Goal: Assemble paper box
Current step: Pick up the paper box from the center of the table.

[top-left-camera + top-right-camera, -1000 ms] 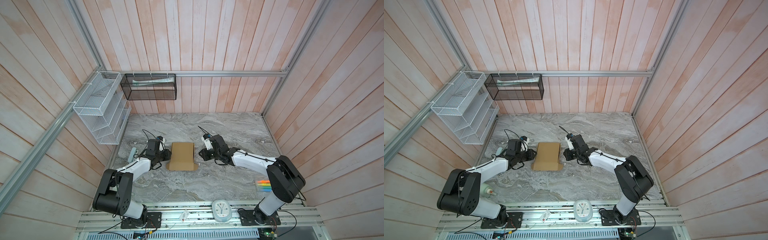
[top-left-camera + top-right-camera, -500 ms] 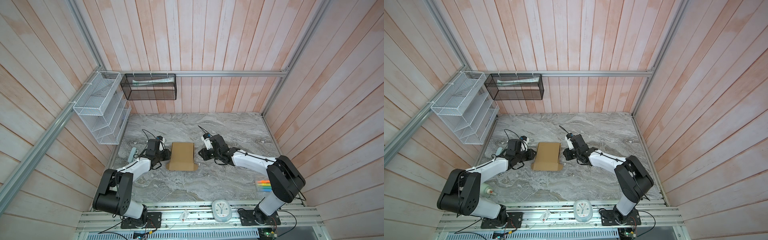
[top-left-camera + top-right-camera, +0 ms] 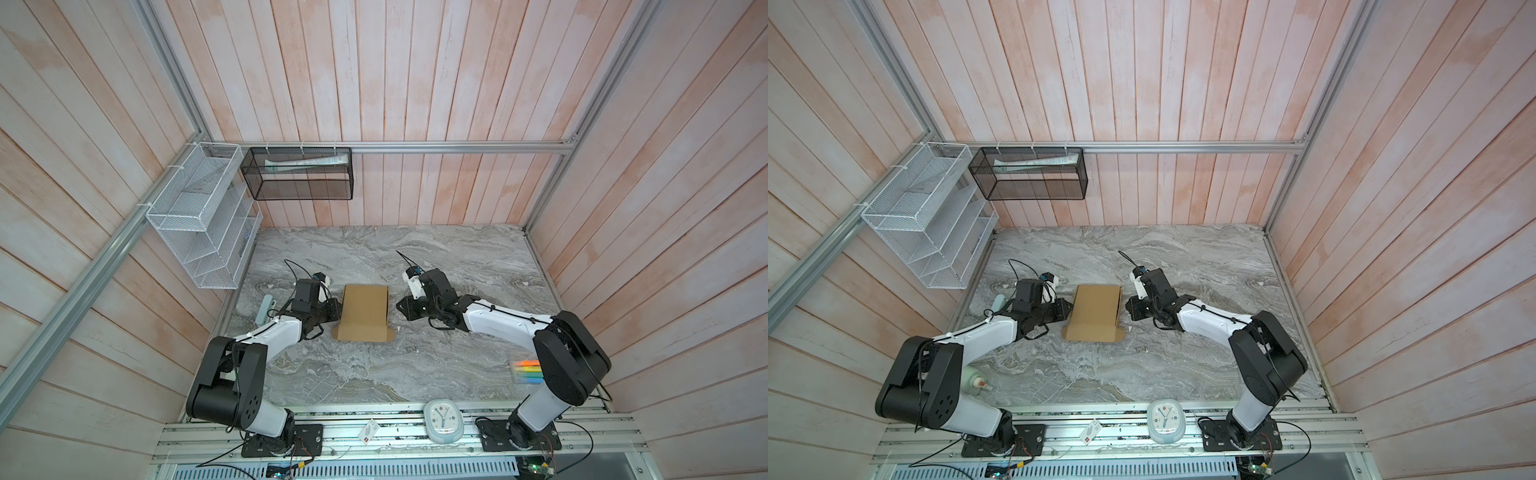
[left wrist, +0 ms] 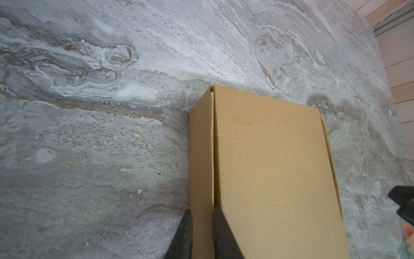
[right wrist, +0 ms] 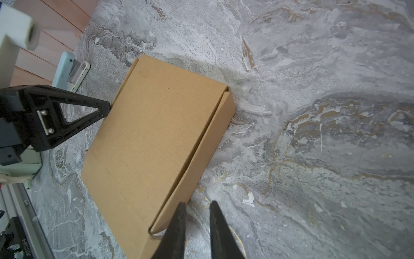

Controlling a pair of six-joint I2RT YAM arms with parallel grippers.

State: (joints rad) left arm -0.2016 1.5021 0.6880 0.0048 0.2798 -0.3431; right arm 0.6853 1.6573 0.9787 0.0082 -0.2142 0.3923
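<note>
Tabletop (image 3: 374,374) holds 1 paper box (image 3: 363,311) between 2 end effectors (image 3: 336,310) (image 3: 400,308).

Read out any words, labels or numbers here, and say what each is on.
Plain brown cardboard box: no print.
Pale rounded clock: dial numbers too small to read.
White tag with red mark: too small.
Black part in the right wrist view: white code, too blurred.

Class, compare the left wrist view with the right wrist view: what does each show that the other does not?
Left wrist only: the side wall of the paper box that the left gripper flanks. Right wrist only: the opposite side wall, the right gripper beside it, a pale green device. Both: the closed lid, the left gripper, the marble table.
</note>
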